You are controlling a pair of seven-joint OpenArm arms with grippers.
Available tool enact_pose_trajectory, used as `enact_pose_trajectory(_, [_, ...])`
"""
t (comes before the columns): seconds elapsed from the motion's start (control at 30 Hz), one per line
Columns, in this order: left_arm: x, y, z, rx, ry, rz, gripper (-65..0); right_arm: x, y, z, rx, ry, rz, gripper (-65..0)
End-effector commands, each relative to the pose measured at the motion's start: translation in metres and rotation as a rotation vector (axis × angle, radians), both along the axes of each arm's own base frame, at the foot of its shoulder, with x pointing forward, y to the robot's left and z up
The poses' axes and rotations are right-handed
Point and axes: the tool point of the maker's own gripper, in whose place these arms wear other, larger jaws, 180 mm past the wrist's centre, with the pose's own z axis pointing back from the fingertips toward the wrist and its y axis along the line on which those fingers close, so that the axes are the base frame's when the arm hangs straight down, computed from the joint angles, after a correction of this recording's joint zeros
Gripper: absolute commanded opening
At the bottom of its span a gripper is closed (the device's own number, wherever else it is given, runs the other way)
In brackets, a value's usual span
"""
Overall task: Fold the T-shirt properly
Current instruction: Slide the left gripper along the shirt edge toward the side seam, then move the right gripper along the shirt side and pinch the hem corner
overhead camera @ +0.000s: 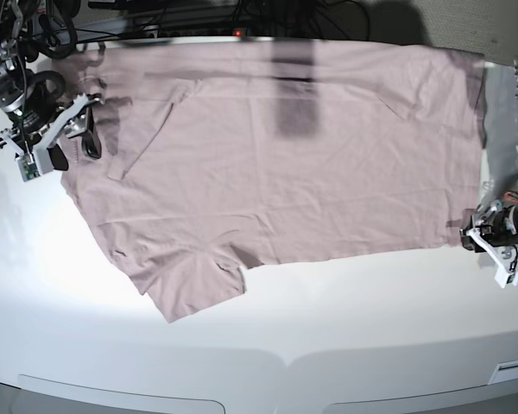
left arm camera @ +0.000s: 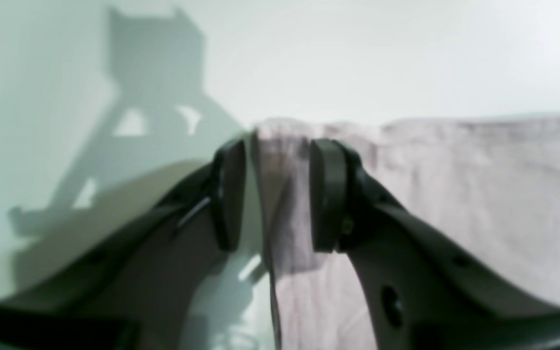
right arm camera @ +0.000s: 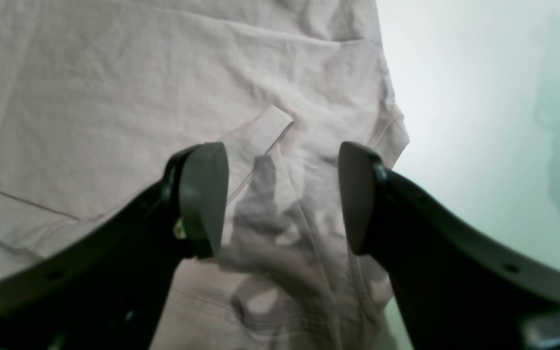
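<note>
The table [overhead camera: 345,310] carries the T-shirt [overhead camera: 293,164], spread flat with its long axis running left to right, one sleeve [overhead camera: 198,289] pointing to the near side; the left gripper [left arm camera: 277,194] sits at the shirt's right near corner, fingers either side of a raised fold of hem with a gap showing on one side, so a firm grasp I cannot tell; the right gripper [right arm camera: 282,194] hovers released over the left end; the far edge is shadowed.

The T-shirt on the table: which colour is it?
The thin T-shirt is plain dusty mauve-pink; the base view shows it best.
</note>
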Motion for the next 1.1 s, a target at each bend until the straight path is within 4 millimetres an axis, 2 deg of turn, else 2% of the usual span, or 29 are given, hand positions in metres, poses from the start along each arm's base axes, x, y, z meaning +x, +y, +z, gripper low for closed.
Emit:
enact_pose_trajectory(0.0, [0.015,0.009,0.018,-0.011,-0.061,0.015,-43.5,0.007,0.0,0.013,-0.006,-0.046,0.016,-29.4])
enact_pose_trajectory(0.13, [0.005,0.002,0.001,-0.054,-0.033,0.018,-43.5,0.01,0.0,0.015,-0.006,-0.054,0.016,-29.4])
enact_pose_trajectory(0.33, [-0.006,-0.039,-0.011,-0.157,0.045,-0.085,-43.5,0.013,0.0,0.017,-0.007,-0.062,0.015,-29.4])
enact_pose_trajectory(0.43, [-0.007,-0.047,-0.013,-0.168,0.054,-0.098,-43.5,0.014,0.0,0.018,-0.008,-0.064,0.016,-29.4])
enact_pose_trajectory(0.6, [-0.004,-0.041,-0.009,-0.16,0.031,-0.086,-44.8,0.014,0.0,0.018,-0.007,-0.065,0.016,-29.4])
enact_pose_trajectory(0.63, [-0.004,-0.038,-0.009,-0.157,0.027,-0.083,-49.9,0.014,0.0,0.018,-0.007,-0.066,0.016,-29.4])
enact_pose_trajectory(0.7, [-0.003,-0.033,-0.006,-0.15,0.018,-0.076,-65.0,0.014,0.0,0.018,-0.007,-0.069,0.016,-29.4])
enact_pose_trajectory(0.83, [-0.001,-0.023,-0.002,-0.138,-0.005,-0.061,-65.0,0.021,-0.003,0.02,-0.004,-0.09,0.008,-29.4])
enact_pose_trajectory(1.07, [0.002,-0.019,0.002,-0.142,-0.026,-0.05,-65.0,0.072,-0.039,0.0,0.081,-0.084,-0.131,-29.4])
